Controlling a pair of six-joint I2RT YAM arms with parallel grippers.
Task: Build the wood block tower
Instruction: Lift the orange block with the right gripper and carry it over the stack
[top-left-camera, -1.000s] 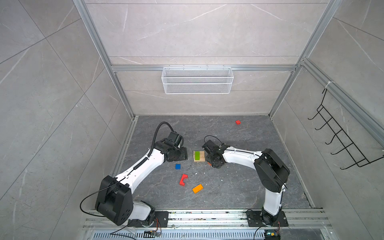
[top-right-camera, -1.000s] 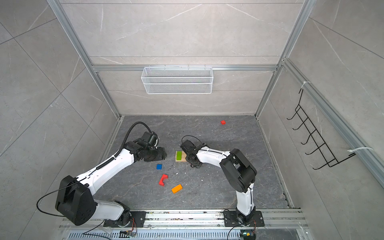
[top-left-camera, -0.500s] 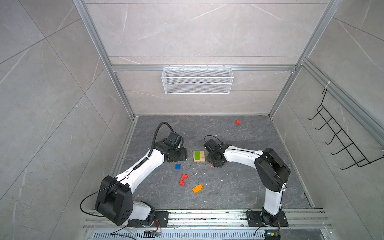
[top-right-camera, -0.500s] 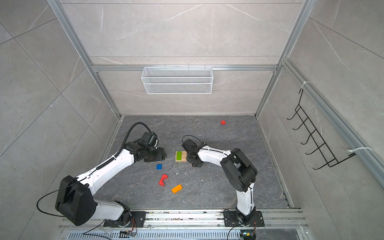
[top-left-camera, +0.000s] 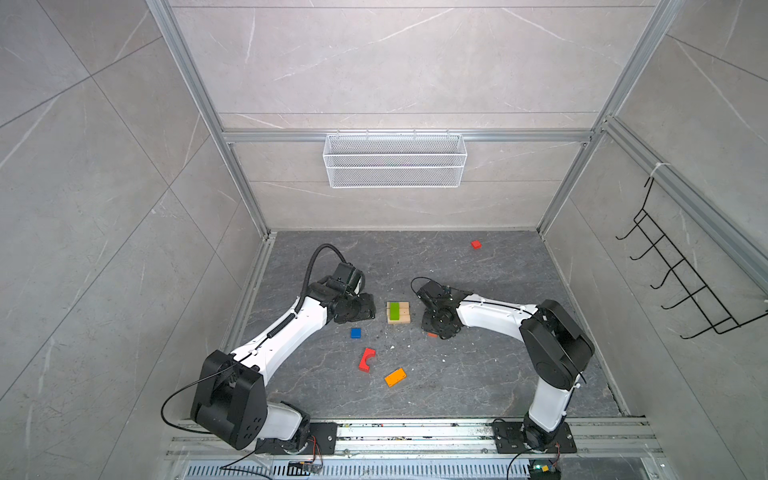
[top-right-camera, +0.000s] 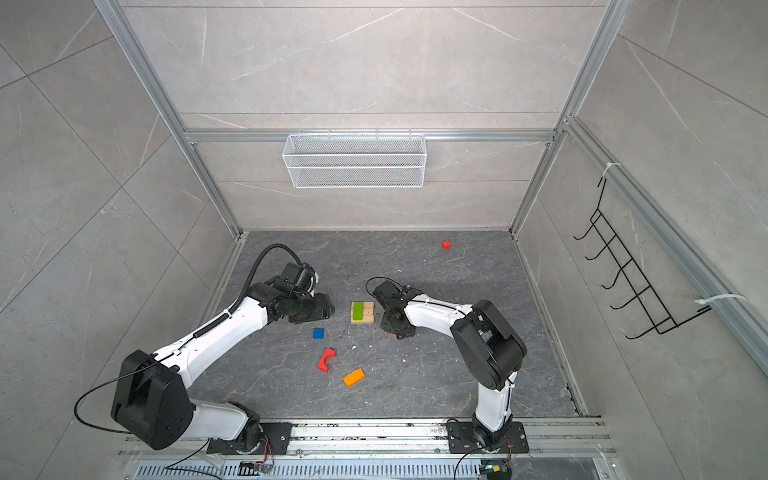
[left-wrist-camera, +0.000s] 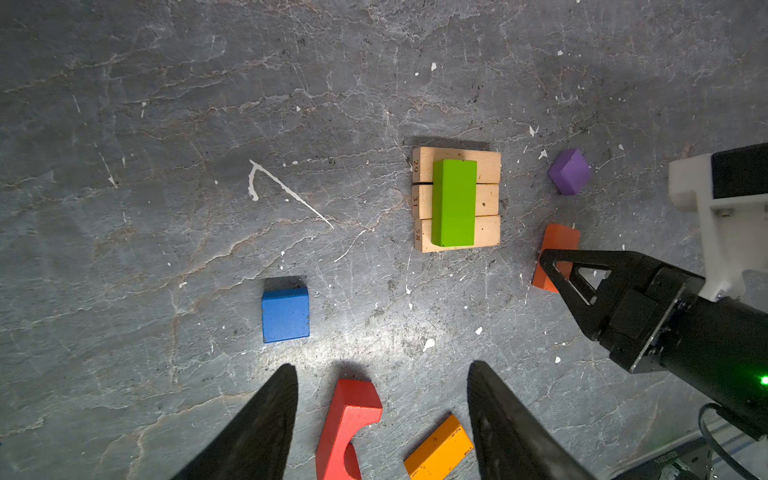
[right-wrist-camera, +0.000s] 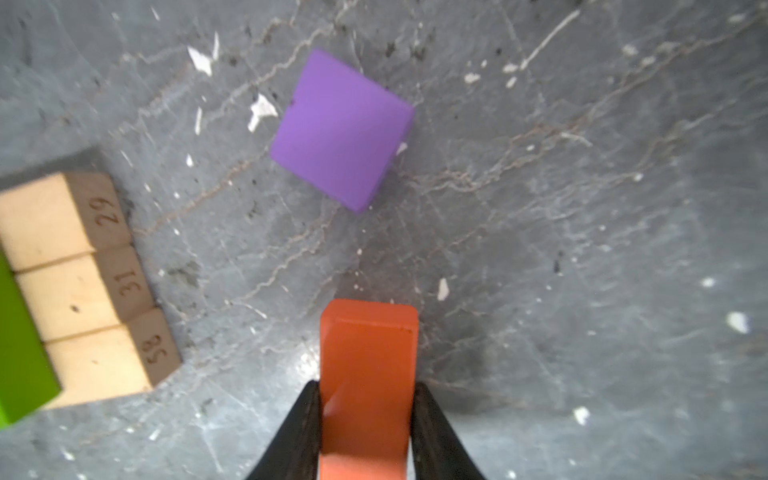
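— Three walls box in the grey stone worktop (top-left-camera: 478, 374). How much room is left on it?
— Plenty at the back. Behind the wood block tower (top-right-camera: 362, 312) the surface runs open to the far wall. Only a small red block (top-left-camera: 476, 244) lies there, near the far right corner.
— And the tower itself?
— It stands mid-worktop, between the two arms. Three tan wooden bars (left-wrist-camera: 488, 166) lie side by side, touching, with a green rectangular slab (left-wrist-camera: 454, 203) flat across them.
— What crowds its edges?
— A purple wooden cube (right-wrist-camera: 340, 129) sits near its far right corner, apart from it. On the near side lie a blue wooden cube (left-wrist-camera: 285, 313), a red arch-shaped block (left-wrist-camera: 349, 419) and an orange flat bar (left-wrist-camera: 438, 451). None of them touches another.
— The right tool (right-wrist-camera: 365, 388)?
— It is clamped on the long sides of an orange-red wooden slab (right-wrist-camera: 368, 345), just beside the tower's near right corner and not touching it. The slab sticks out past the fingertips toward the purple cube. Whether it rests on the worktop I cannot tell.
— The left tool (left-wrist-camera: 382, 365)?
— Its jaws are clearly apart, with nothing gripped and nothing touched. It hangs to the left of the tower, with open worktop between them.
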